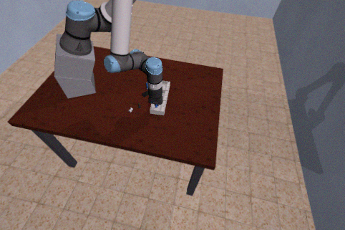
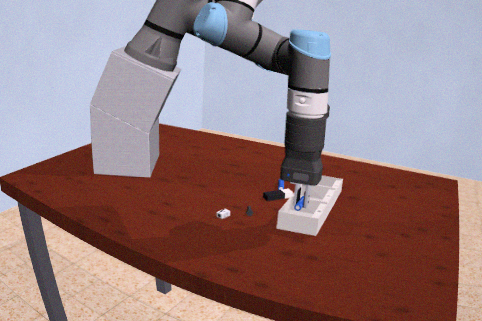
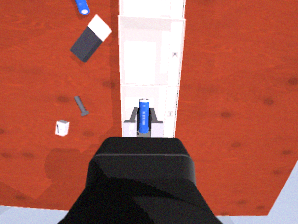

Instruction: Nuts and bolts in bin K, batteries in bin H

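Note:
My gripper [image 1: 156,104] [image 2: 302,203] [image 3: 143,114] is shut on a blue battery [image 3: 144,111] and points down into the front compartment of the white three-part bin row [image 1: 157,112] [image 2: 297,222] [image 3: 176,70]. The held battery is tilted in the exterior view. Its height above the compartment floor is unclear. The letters on the bins are too small to read. A second blue battery [image 2: 281,185] [image 3: 82,7] lies on the table left of the bins. A dark grey bolt [image 1: 139,106] [image 2: 249,211] [image 3: 81,106] lies left of the front compartment.
A black and white block [image 1: 144,94] [image 2: 274,195] [image 3: 91,38] lies close left of the bins. A small white block [image 1: 131,109] [image 2: 223,214] [image 3: 62,128] lies beside the bolt, farther from the bins. Low walls divide the compartments. The robot's grey pedestal [image 1: 76,74] [image 2: 125,134] stands at the table's far left.

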### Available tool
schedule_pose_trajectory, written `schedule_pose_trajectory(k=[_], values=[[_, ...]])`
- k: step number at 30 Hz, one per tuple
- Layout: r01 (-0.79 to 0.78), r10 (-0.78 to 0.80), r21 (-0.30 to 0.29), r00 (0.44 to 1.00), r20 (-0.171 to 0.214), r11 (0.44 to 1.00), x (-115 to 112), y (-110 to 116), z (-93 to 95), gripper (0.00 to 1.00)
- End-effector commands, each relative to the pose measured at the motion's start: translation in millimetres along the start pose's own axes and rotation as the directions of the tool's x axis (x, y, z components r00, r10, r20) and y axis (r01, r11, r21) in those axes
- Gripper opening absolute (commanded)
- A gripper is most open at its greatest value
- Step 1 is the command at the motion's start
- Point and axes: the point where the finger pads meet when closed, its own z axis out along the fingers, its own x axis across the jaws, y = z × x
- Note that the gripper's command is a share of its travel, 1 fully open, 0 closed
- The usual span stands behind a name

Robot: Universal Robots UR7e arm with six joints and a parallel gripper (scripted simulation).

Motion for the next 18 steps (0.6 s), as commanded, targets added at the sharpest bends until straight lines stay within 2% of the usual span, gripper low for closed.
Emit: schedule_pose_trajectory(k=[1, 10, 18], values=[[0.000, 0.000, -0.001, 1.000, -0.001, 1.000, 1, 0, 9.8, 0.31], [0.000, 0.000, -0.001, 1.000, -0.001, 1.000, 1, 0, 23.8, 0.31], [0.000, 0.000, -0.001, 1.000, -0.001, 1.000, 1, 0, 24.2, 0.31]])
